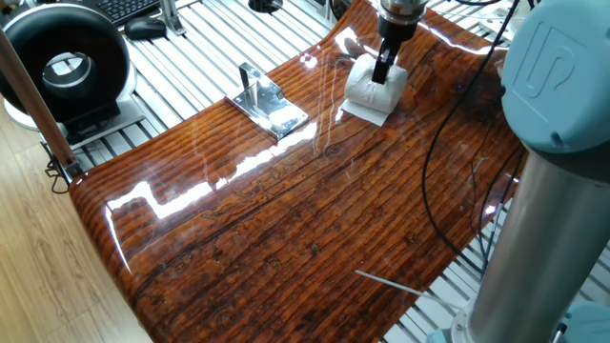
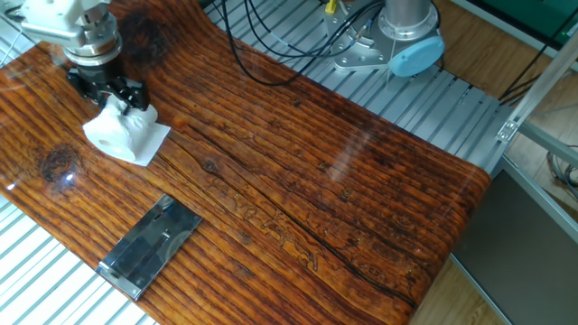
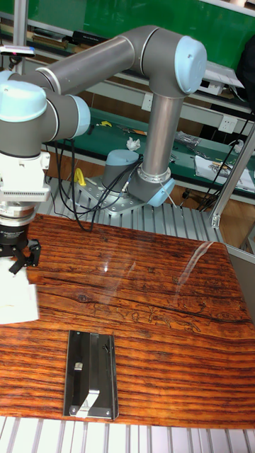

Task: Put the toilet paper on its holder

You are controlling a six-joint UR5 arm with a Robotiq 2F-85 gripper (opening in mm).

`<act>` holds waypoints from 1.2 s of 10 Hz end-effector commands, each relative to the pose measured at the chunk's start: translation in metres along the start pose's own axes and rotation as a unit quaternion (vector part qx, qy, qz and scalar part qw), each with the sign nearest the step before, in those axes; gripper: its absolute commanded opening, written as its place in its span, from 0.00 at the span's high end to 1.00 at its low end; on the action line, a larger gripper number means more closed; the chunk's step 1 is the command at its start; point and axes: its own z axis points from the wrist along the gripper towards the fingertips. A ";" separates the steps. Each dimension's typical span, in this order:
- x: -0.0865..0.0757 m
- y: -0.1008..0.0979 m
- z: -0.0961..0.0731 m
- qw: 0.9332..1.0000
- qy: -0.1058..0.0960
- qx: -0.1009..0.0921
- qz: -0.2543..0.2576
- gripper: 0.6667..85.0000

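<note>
The toilet paper (image 1: 373,89) lies on its loose sheet at the far end of the wooden table (image 1: 286,219). It is a small white roll and looks squashed. My gripper (image 1: 383,72) comes straight down onto it, and its dark fingers pinch the top of the roll (image 2: 116,132). In the tall fixed view the gripper (image 3: 15,260) sits right above the white roll (image 3: 15,296) at the left edge. The holder (image 1: 270,103), a chrome plate with a short bent bar, stands apart from the roll toward the table's edge (image 2: 151,246) (image 3: 91,374).
A large black ring-shaped device (image 1: 65,65) stands off the table at the left. The arm's grey column (image 1: 543,191) rises at the right. Cables (image 2: 271,54) run from the robot base (image 2: 397,41). A thin white tie end sticks out from the arm's base.
</note>
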 end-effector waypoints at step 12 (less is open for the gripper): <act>0.014 0.023 -0.024 0.998 0.054 -0.011 0.031 0.29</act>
